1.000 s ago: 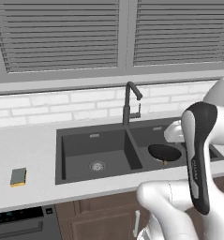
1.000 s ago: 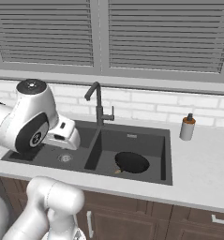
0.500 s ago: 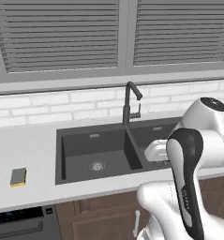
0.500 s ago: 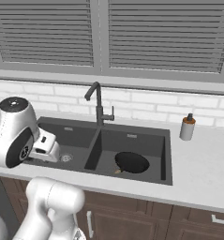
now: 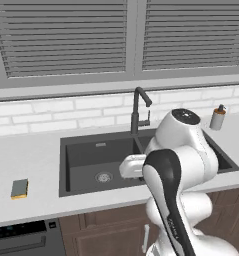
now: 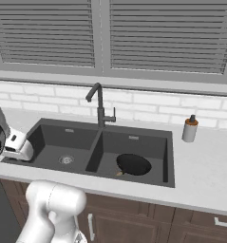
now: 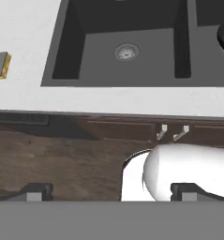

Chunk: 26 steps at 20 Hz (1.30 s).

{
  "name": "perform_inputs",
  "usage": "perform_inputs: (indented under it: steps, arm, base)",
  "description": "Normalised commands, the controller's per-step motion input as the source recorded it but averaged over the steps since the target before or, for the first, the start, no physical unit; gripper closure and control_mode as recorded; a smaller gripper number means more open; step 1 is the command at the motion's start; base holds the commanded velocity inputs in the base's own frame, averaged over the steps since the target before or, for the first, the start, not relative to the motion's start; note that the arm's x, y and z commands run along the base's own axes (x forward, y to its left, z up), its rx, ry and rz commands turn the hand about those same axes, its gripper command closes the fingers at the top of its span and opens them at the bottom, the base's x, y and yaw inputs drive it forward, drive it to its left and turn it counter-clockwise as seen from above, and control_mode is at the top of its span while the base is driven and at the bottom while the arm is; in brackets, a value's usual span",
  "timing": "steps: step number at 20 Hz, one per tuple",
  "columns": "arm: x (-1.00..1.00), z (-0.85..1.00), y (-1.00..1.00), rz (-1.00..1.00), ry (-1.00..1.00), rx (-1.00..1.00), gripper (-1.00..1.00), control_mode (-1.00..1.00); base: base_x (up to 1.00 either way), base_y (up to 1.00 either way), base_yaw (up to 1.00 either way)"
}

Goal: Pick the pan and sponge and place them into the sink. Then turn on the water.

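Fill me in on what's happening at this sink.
The pan already lies in the right basin of the sink. The sponge sits on the counter left of the sink, untouched. The gripper holds nothing; its fingertips stand wide apart, and the hand looks out over the left basin and the sponge. No water runs from the faucet.

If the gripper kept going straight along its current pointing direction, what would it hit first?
The gripper would probably meet the brown cabinet front just under the counter, short of the sink; depth is unclear.
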Motion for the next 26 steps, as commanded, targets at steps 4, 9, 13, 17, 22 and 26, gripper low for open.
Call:
perform_inputs:
  steps: [4,9,13,17,22,26]
  arm:
    - [0.0,-0.19,0.49,0.07,0.0,0.0,-1.0,-1.0]
    - [0.0,-0.12,0.5,0.03,0.0,0.0,-1.0,-1.0]
    - [0.0,0.0,0.59,-0.01,0.0,0.0,-1.0,-1.0]
    - [0.0,0.0,0.55,0.0,0.0,0.0,-1.0,-1.0]
    - [0.03,-0.02,0.49,0.0,0.0,0.0,-1.0,-1.0]
    - [0.2,0.0,0.55,0.0,0.0,0.0,-1.0,-1.0]
  base:
    - [0.0,0.0,0.0]
    - [0.0,0.0,0.0]
    - [0.0,0.0,0.0]
    - [0.0,0.0,0.0]
    - [0.0,0.0,0.0]
    - [0.0,0.0,0.0]
